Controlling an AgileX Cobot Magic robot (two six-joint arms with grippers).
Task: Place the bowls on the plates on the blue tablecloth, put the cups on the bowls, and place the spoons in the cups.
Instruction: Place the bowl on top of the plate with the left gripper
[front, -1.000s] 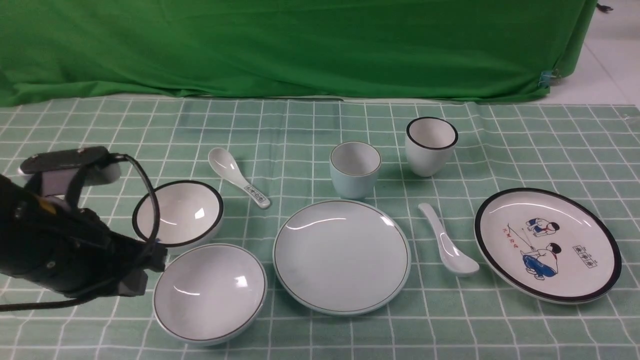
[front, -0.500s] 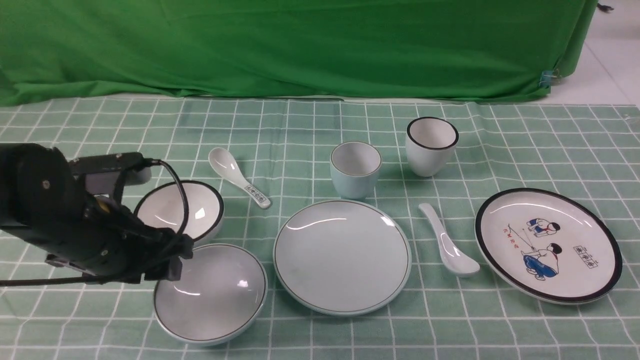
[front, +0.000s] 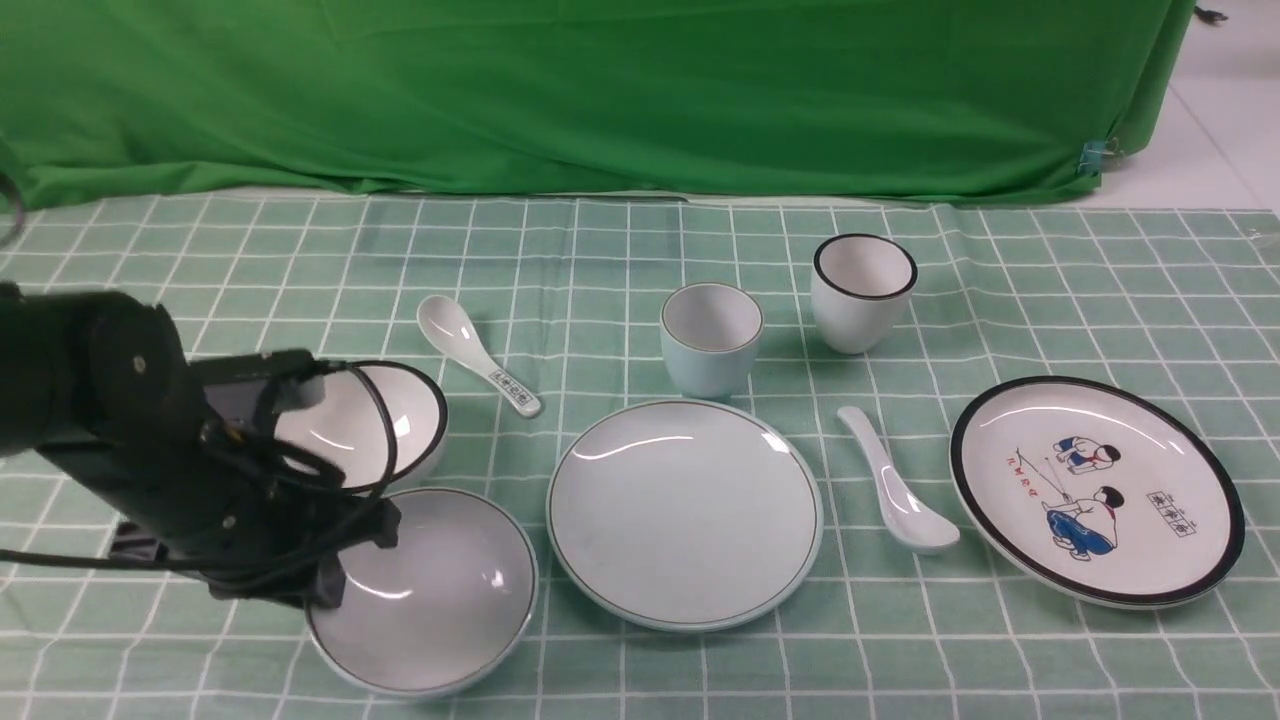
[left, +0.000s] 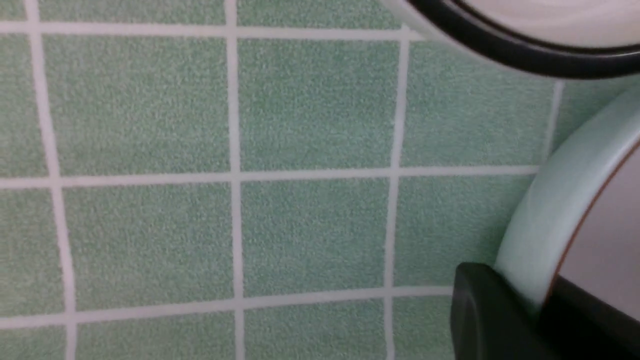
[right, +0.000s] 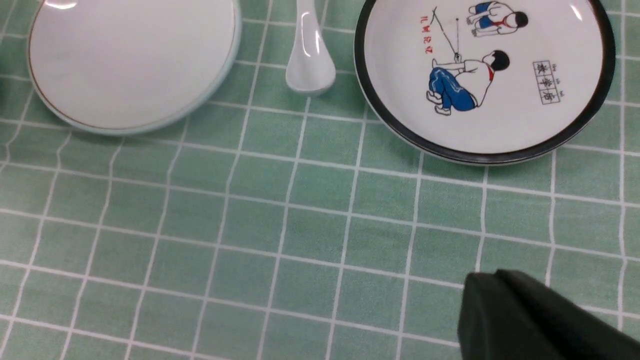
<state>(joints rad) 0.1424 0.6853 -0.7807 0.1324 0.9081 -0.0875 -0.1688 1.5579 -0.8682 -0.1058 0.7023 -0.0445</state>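
Remaining: all stacking. Left jaws clamped on rim of pale blue bowl (front: 440, 600), lower left of front view; right jaws together, empty. Bare: pale blue plate (front: 685, 515), picture plate (front: 1095, 490). Loose on blue tablecloth (front: 600, 260): white bowl (front: 415, 415), blue cup (front: 711, 340), white cup (front: 863, 292), patterned spoon (front: 470, 345), plain spoon (front: 900, 500).

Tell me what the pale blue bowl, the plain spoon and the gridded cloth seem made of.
The pale blue bowl looks like glossy glazed ceramic: sharp light glints, thin rim line. The plain spoon is probably glazed white ceramic, shiny highlights; hard plastic possible. The gridded cloth seems matte fabric, maybe coated: creases, grainy weave-like texture.
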